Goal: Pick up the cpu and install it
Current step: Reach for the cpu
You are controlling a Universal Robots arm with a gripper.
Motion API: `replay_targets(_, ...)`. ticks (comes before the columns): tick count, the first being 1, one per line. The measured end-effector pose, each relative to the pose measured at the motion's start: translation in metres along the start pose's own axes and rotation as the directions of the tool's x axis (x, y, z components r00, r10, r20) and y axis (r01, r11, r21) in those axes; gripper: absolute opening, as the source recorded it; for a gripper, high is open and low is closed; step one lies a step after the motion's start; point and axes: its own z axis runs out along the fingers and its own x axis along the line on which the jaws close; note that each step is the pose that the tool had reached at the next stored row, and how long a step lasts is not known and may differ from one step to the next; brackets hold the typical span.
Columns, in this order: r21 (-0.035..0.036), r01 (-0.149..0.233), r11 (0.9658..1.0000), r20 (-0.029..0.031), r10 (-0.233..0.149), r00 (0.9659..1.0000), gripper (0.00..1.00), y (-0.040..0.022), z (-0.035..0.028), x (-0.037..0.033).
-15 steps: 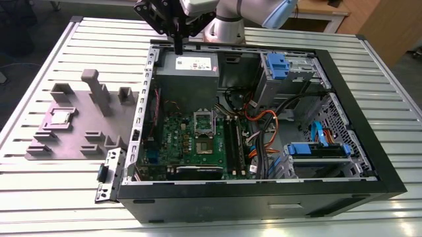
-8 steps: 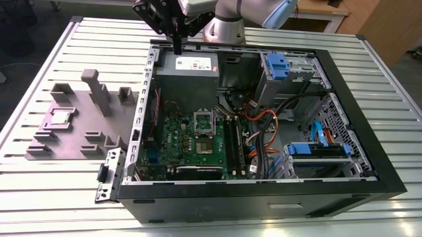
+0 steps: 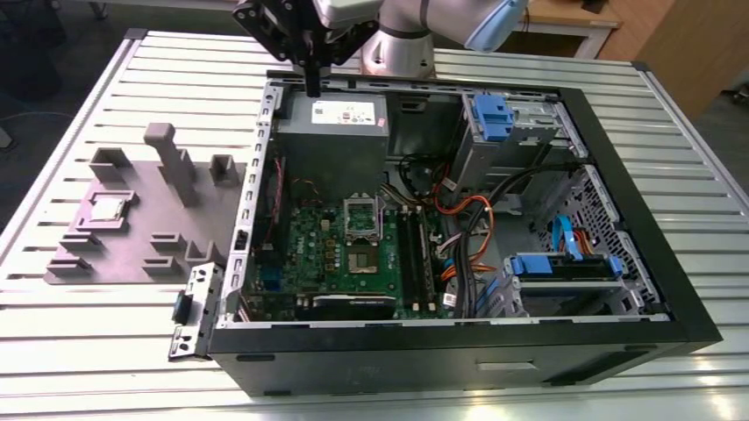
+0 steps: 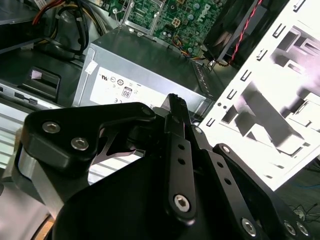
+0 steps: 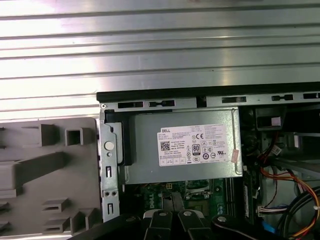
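Observation:
In the exterior view the cpu [image 3: 108, 208], a small silvery square, lies in a recess of the grey fixture [image 3: 140, 254] on the exterior view's left, outside the computer case [image 3: 655, 289]. The silver socket frame [image 3: 360, 216] sits on the green motherboard [image 3: 316, 254] inside the case. My gripper [image 3: 312, 86] hangs high over the case's far edge, above the grey power supply box [image 3: 333, 132], far from the cpu. Its fingers [image 4: 176, 117] are pressed together into one dark bar with nothing between them.
The case stands open on a slatted metal table [image 3: 82, 360]. Blue drive brackets [image 3: 492, 114], orange and black cables [image 3: 468, 228] and a drive cage [image 3: 567, 267] fill the case's right half. The labelled power supply [image 5: 182, 150] and the fixture [image 5: 50, 175] show in the first wrist view.

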Motion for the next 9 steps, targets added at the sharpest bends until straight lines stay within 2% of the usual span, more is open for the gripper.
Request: replay_targets(9,0.0001,0.0,1.0,-0.0001,0.0,1.0,0.11,-0.0003,-0.0001,0.0036)
